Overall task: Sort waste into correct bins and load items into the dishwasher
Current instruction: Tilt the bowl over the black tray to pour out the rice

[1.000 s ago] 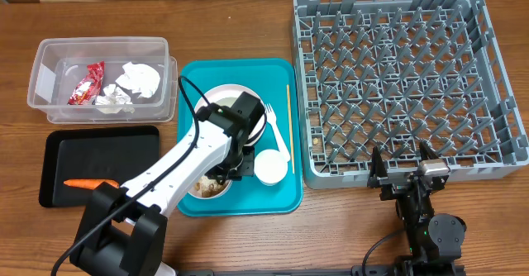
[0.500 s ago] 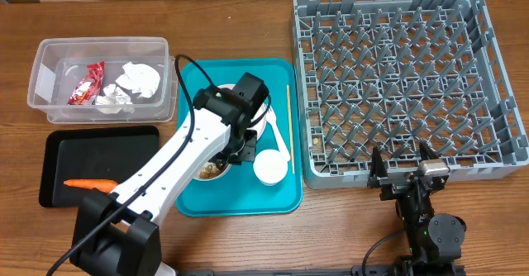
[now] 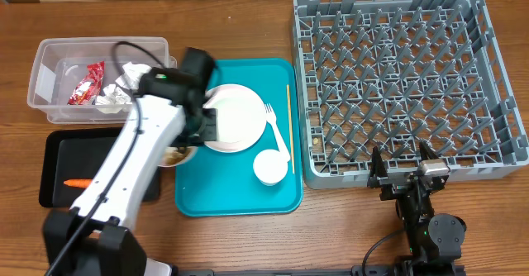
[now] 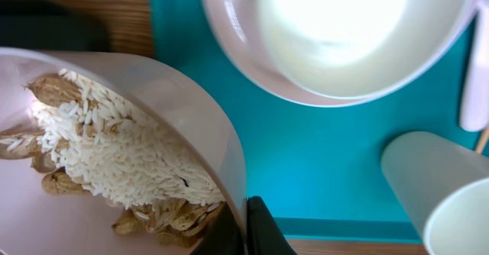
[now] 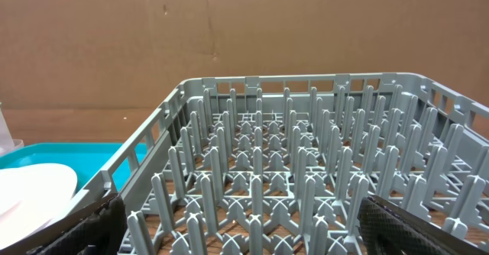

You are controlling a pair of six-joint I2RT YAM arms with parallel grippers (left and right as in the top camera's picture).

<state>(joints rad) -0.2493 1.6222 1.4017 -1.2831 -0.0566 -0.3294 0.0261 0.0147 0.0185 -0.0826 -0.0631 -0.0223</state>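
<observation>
Left wrist: smooth white bowl (image 4: pixel 176 95) (rim pinched) holds grainy rice (image 4: pixel 114 152).

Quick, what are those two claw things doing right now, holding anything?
Left gripper: jaws shut on the rim of the white round bowl of rice and nut scraps.
Right gripper: jaws open, holding nothing.

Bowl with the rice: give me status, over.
Left gripper shut on the bowl rim. Rice and nuts inside; bowl at the teal tray's left edge, black tray alongside. Right gripper open by the rack. Nothing seen in the way.
</observation>
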